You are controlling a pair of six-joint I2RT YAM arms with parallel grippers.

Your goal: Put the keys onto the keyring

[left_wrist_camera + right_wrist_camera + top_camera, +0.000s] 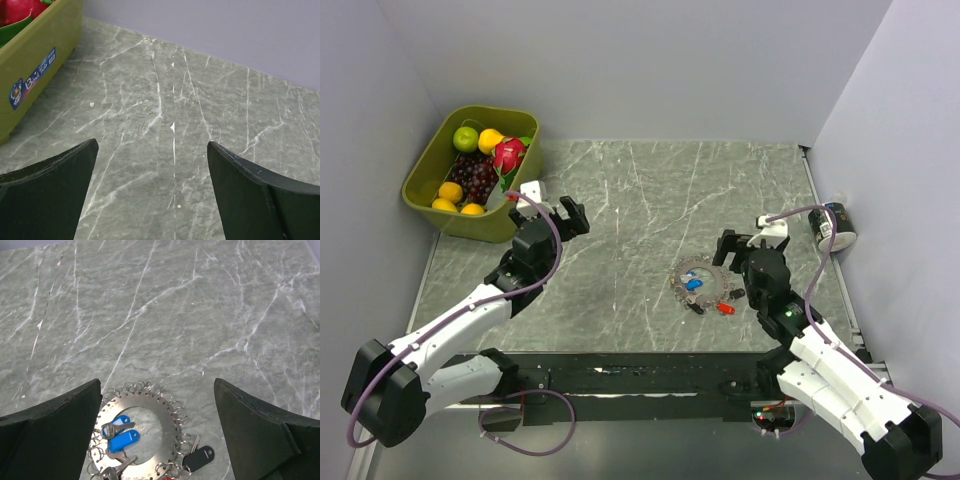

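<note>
Hovering with its jaws spread wide and empty, the right gripper (157,382) hangs over the near-right part of the marble-patterned table (640,190). The keyring (167,422) lies flat there, just to the gripper's left in the overhead view. A blue-headed key (123,441) rests inside the ring's opening with a plain silver key (117,429) touching it. A black-headed key (199,457) lies at the ring's right rim and a red-headed key (727,309) just beside its near-right edge. Whether any of these keys is already threaded on cannot be told from these views.

The left gripper (152,145), equally wide and empty, is parked well apart on the far-left side, near a green tub (425,185) of fruit (475,175).

By the look of it, the job is at its opening step: the approach to a first pick-up, nothing yet grasped. The next move seems to call for the right arm to drop and close finely on one small key. The left arm would likely need to cross over and steady the ring. Keys this flat and slight may slip from the fingers.
</note>
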